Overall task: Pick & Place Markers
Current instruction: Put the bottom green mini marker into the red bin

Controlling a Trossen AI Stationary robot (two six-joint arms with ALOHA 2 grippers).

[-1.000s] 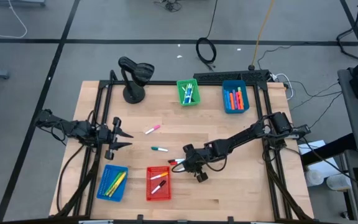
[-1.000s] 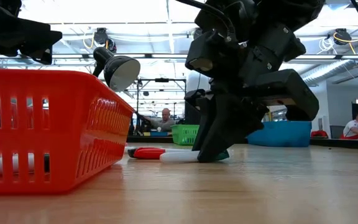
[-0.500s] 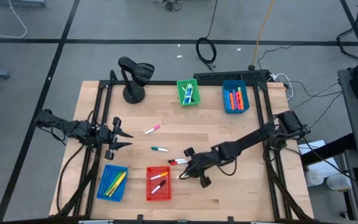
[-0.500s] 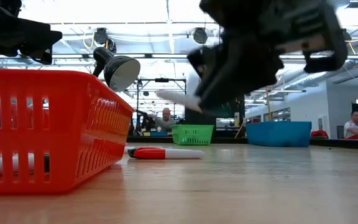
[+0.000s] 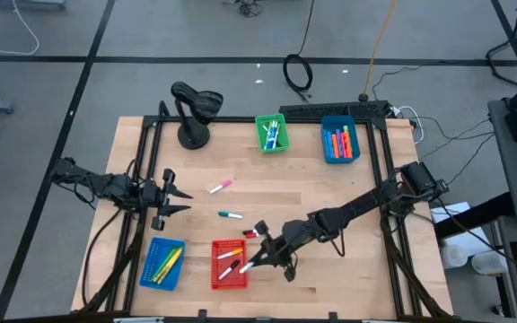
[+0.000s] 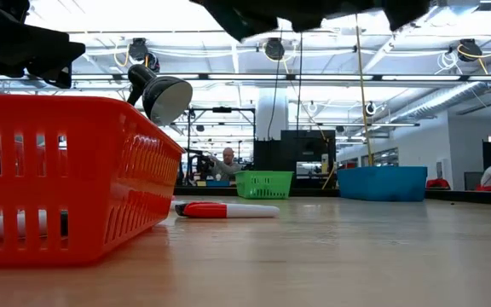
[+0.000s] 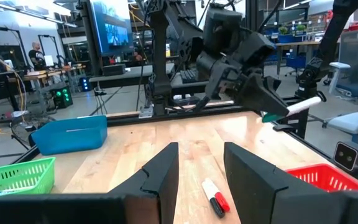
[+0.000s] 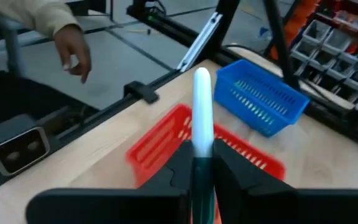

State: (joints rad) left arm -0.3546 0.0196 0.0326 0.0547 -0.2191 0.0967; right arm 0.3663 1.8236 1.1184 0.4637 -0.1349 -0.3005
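Note:
My right gripper (image 5: 262, 255) hangs above the table beside the red basket (image 5: 219, 276), shut on a white marker with a green cap (image 8: 202, 106). The marker's white end (image 5: 249, 266) reaches over the basket's right rim. That basket holds an orange-capped marker and a dark-capped one. A red-capped marker (image 6: 224, 210) lies flat on the table just behind the basket. A pink marker (image 5: 220, 186) and a green-capped one (image 5: 231, 215) lie at mid-table. My left gripper (image 7: 201, 168) waits open at the left edge, holding nothing. My right gripper pinches the marker's green cap end (image 8: 202, 167) between its two fingers. The fingers come nearly level from the table's right, slanting slightly down, and the marker lies along them. Its white body sticks out past the fingertips, lifted clear of the table.
A blue basket (image 5: 162, 263) with yellow markers stands left of the red one. A green basket (image 5: 272, 133) and a blue basket (image 5: 339, 141) with orange markers stand at the far edge, beside a black desk lamp (image 5: 191, 112). A person's hand (image 8: 73, 43) shows beyond the table.
My right gripper has risen from the table with the green-capped white marker and gone toward the red basket at the near left. It has tipped from pointing steeply down to nearly level. The red-capped marker has stayed on the table.

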